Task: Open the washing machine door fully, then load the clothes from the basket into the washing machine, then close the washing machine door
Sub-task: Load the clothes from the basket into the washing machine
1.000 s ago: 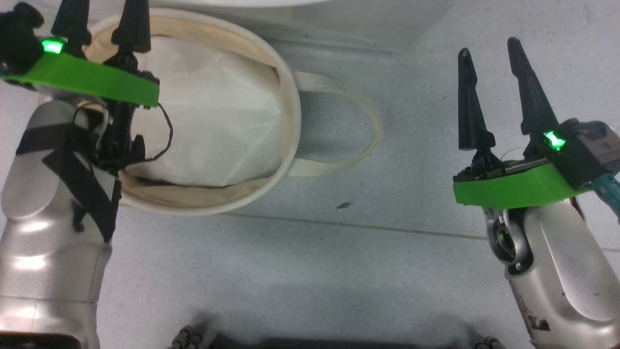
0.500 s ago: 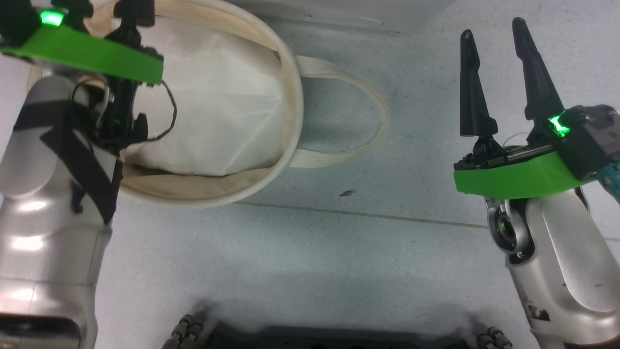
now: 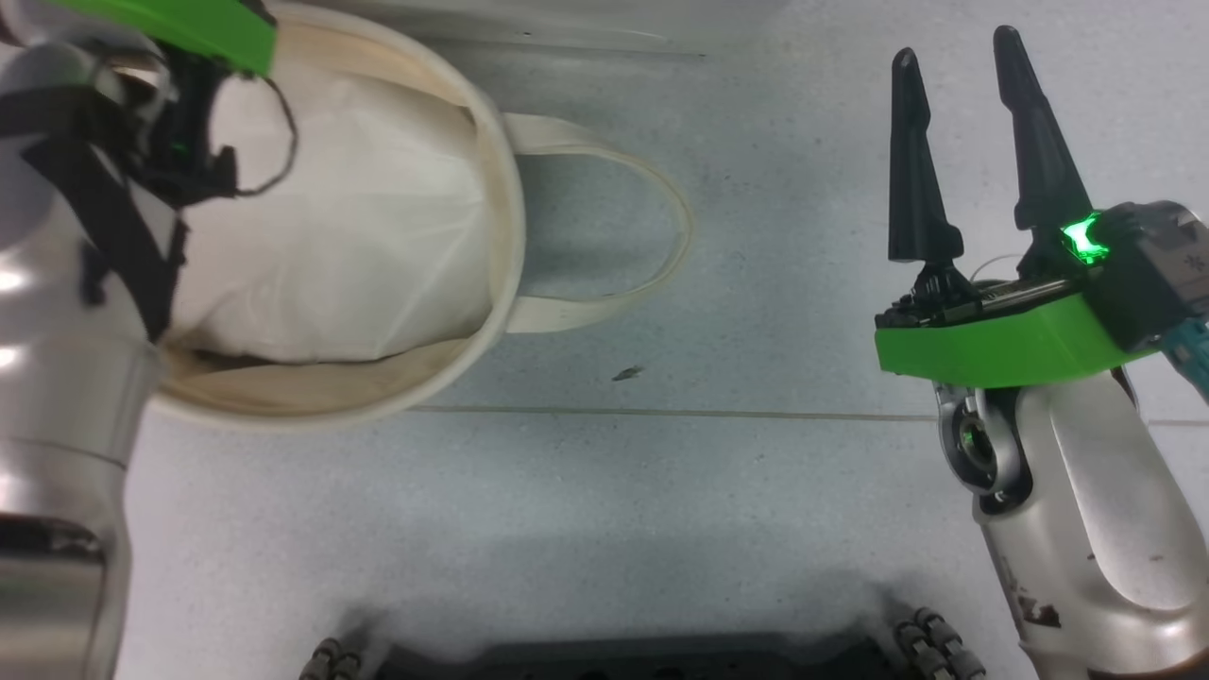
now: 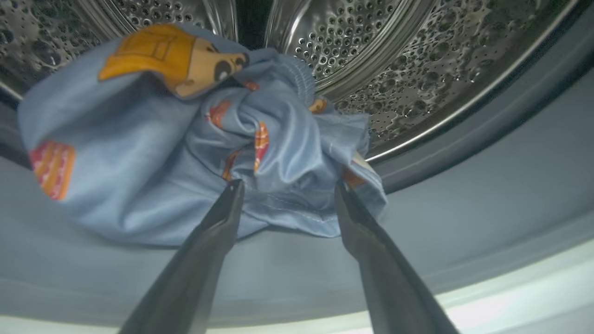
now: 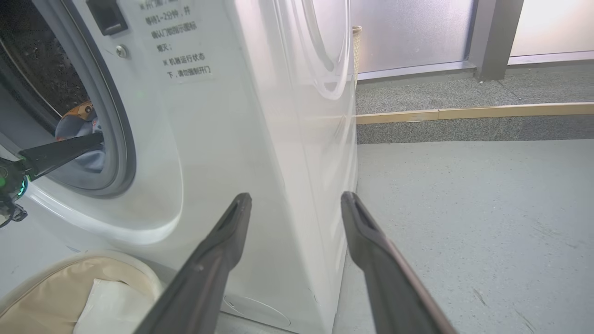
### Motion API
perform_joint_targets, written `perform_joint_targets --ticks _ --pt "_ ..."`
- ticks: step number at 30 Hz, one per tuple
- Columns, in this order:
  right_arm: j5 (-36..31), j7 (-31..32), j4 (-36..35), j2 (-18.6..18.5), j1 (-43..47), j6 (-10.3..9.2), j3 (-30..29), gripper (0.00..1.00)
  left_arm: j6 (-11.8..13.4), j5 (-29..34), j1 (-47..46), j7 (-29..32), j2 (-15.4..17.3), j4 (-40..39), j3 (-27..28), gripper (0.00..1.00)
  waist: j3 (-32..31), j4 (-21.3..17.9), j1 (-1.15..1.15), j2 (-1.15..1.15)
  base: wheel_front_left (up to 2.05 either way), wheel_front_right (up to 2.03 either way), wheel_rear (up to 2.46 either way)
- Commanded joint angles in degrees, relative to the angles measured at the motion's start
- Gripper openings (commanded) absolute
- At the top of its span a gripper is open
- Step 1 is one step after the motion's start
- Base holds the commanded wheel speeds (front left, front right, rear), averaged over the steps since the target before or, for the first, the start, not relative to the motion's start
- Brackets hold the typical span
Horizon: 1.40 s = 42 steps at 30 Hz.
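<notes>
Clothes [image 4: 139, 176] are bunched up right at the mouth of the washing machine [image 5: 241, 139]. They're light blue with orange cartoon faces. The far part of the pile is inside the steel drum [image 4: 371, 60] and the near part is draped over the grey rubber ring [image 4: 464, 185]. In the left wrist view the pile fills the middle and runs out toward 9 o'clock.

The left gripper [image 4: 288, 183] is poking into the opening with its fingers spread wide. Both tips sit at the near edge of the fabric with a fold between them. Nothing looks pinched, though honestly I can't tell if the tips actually touch the cloth.

In the right wrist view one finger of that gripper shows at 9 o'clock, reaching into the opening with a bit of blue fabric just above it. The right gripper [image 5: 297, 195] hangs in the air facing the washer's front corner, fingers spread, nothing between them.

From the head camera, the basket [image 3: 505, 217] stands on the floor [image 3: 661, 510] at about 10 o'clock, close to the washer's bottom edge. One loop handle [image 3: 548, 314] lies flat on the floor toward 12 o'clock. A plain white cloth [image 3: 359, 236] lies inside the basket, and the left forearm [image 3: 57, 397] covers its left side. The right gripper is over at 3 o'clock, well apart from the basket, with a small dark speck [image 3: 625, 374] on the floor between them.
</notes>
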Motion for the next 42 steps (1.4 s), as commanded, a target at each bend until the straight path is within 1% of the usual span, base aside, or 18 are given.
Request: perform_joint_targets --ticks 1,6,10,21,27,28,29,30,34,35,38,42 --pt "-0.2 -0.3 -2.1 1.3 3.4 0.02 0.8 1.0 -0.3 -0.7 -1.9 -0.3 3.6 0.6 0.6 1.0 0.1 -0.6 0.0 0.0 0.0 0.0 0.0" --pt "-0.3 -0.3 -2.5 1.6 4.6 0.02 0.3 1.0 -0.3 -2.7 -5.7 -0.1 3.9 8.0 -1.0 1.0 0.3 -1.3 0.0 0.0 0.0 0.0 0.0" --pt "-0.5 -0.3 -2.8 1.5 5.2 0.02 0.2 1.0 -0.3 -4.2 -8.2 0.6 3.9 11.8 -3.0 1.0 0.6 -1.6 0.0 0.0 0.0 0.0 0.0" --pt "-1.2 -0.3 -3.7 1.6 6.1 0.02 0.1 1.0 -0.3 -6.5 -13.4 0.6 5.0 17.6 -7.3 1.0 2.3 -2.9 0.0 0.0 0.0 0.0 0.0" --pt "-1.6 -0.3 -4.2 1.7 6.6 0.02 -0.4 1.0 -0.3 -7.2 -15.1 0.6 5.2 18.7 -9.3 1.0 3.2 -3.3 0.0 0.0 0.0 0.0 0.0" --pt "-1.7 -0.3 -4.4 1.7 6.7 0.02 -0.5 1.0 -0.3 -7.3 -15.3 0.5 5.2 18.9 -9.7 0.97 3.3 -3.4 0.0 0.0 0.0 0.0 0.0" --pt "-1.7 -0.3 -4.5 1.8 6.8 0.02 -0.5 1.0 -0.3 -7.4 -15.6 0.5 5.3 19.0 -10.0 0.55 3.5 -3.5 0.0 0.0 0.0 0.0 0.0" --pt "-1.7 -0.3 -4.6 1.8 6.9 0.02 -0.6 1.0 -0.3 -7.4 -15.8 0.4 5.3 19.1 -10.3 0.0 3.6 -3.6 0.0 0.0 0.0 0.0 0.0" --pt "-1.7 -0.3 -4.8 2.1 7.0 0.02 -0.5 1.0 -0.3 -7.1 -17.0 -0.1 5.8 18.3 -11.0 0.0 4.0 -3.8 0.0 0.0 0.0 0.0 0.0" --pt "-1.7 -0.3 -4.8 2.2 6.9 0.02 -0.4 1.0 -0.3 -6.7 -17.6 -0.2 6.0 17.0 -10.7 0.0 4.1 -3.8 0.0 0.0 0.0 0.0 0.0" --pt "-1.6 -0.3 -4.8 2.3 6.8 0.02 -0.3 1.0 -0.3 -5.2 -18.1 -0.2 6.7 13.6 -9.2 0.0 4.1 -3.9 0.0 0.0 0.0 0.0 0.0" --pt "-1.6 -0.3 -4.7 2.3 6.9 0.02 -0.2 1.0 -0.3 -2.5 -17.8 -0.2 6.5 9.4 -6.7 0.0 4.0 -4.1 0.0 0.0 0.0 0.0 0.0"
